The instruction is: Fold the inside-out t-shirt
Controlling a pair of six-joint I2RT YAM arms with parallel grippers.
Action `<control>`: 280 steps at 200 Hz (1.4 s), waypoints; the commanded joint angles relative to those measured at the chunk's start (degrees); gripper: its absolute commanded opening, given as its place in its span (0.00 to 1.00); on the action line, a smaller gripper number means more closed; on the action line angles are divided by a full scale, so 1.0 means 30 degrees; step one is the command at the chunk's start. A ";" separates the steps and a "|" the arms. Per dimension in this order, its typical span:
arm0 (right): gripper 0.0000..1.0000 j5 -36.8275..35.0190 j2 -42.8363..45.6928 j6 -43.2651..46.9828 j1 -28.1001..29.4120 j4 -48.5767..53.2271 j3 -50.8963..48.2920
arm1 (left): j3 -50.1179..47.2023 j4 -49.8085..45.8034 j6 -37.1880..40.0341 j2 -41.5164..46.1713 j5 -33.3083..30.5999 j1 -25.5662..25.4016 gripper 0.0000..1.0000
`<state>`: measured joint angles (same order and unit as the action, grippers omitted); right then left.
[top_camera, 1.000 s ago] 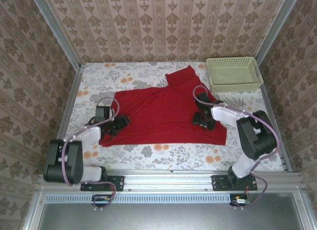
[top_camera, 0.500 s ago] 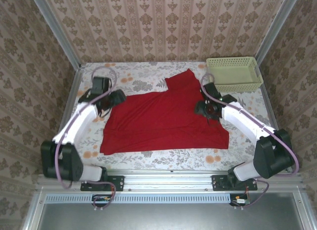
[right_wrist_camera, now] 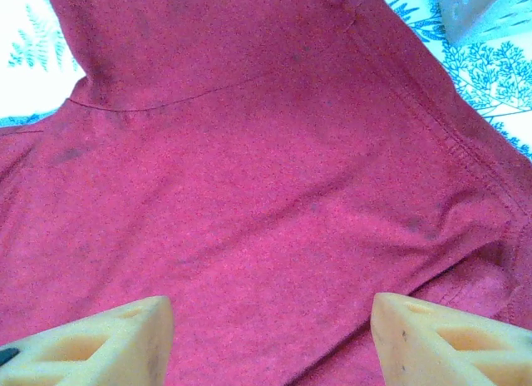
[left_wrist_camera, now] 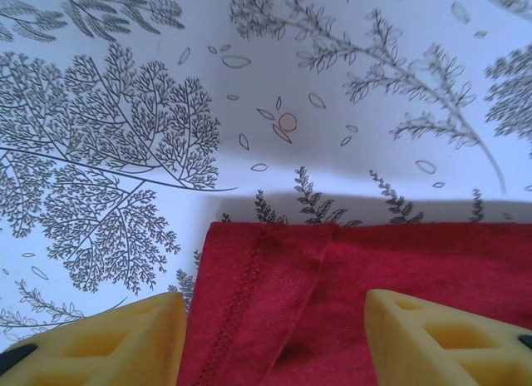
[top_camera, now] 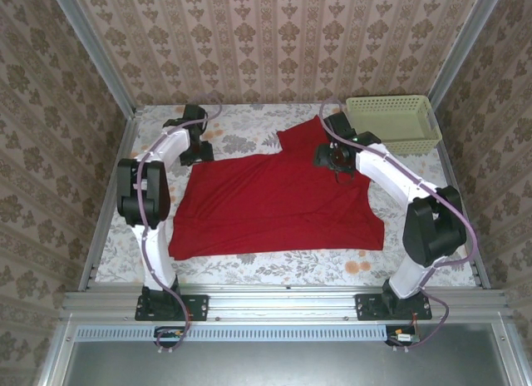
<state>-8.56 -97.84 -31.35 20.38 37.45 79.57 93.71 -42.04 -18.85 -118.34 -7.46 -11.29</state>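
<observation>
**Red shirt lies flat, both pincers open**

The inside-out t-shirt (top_camera: 278, 203) lies spread out in the middle of the table (top_camera: 274, 265), which has a flowery cloth on it. The shirt is red. One sleeve (top_camera: 303, 132) sticks out toward the far side, near the basket (top_camera: 391, 124). The basket is pale green and sits in the far right corner, apart from the shirt.

The left gripper (top_camera: 198, 150) is at the far left corner of the shirt. Its wrist camera shows its two yellow pads (left_wrist_camera: 125, 340) wide apart, so it is open. A red edge with a stitched seam (left_wrist_camera: 237, 294) lies between the pads, flat on the table. The pads are not pinching it.

The right gripper (top_camera: 337, 159) is over the far right part of the shirt, just by the sleeve. Its own yellow pads (right_wrist_camera: 449, 340) are wide apart too, so it is open and holds nothing. Red cloth with soft wrinkles lies under it.
</observation>
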 commanded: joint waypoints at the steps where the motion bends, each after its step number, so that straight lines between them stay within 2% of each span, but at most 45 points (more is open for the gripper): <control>1: 0.66 0.0140 -0.0680 0.0477 -0.0143 -0.0193 0.0750 | 0.0740 -0.0987 0.1331 -0.0140 -0.0440 -0.0132 0.60; 92: 0.66 0.0361 -0.1326 0.0380 -0.0362 -0.0369 0.0952 | 0.2923 -0.2664 0.1596 -0.2786 -0.1102 -0.0222 0.58; 145: 0.66 0.0362 -0.1971 0.0562 -0.0663 -0.0472 0.1128 | 0.3773 -0.2971 0.1493 -0.3184 -0.2591 -0.0107 0.45; 197: 0.65 0.0495 -0.2658 0.0720 -0.0782 -0.0450 0.1659 | 0.4622 -0.3223 0.1655 -0.3940 -0.2378 0.0185 0.31; 245: 0.65 0.0127 -0.4378 0.1922 -0.0794 -0.0753 0.3948 | 0.4660 -0.3185 0.1543 -0.3821 -0.1800 0.0390 0.14; 280: 0.63 -0.1104 -0.7307 0.3866 -0.0906 -0.0711 0.7552 | 0.3073 -0.2139 0.0890 -0.2099 -0.0620 0.0420 0.06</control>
<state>-8.60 -114.15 -25.23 18.24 35.64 95.44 105.84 -49.58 -14.85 -129.32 -12.23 -10.46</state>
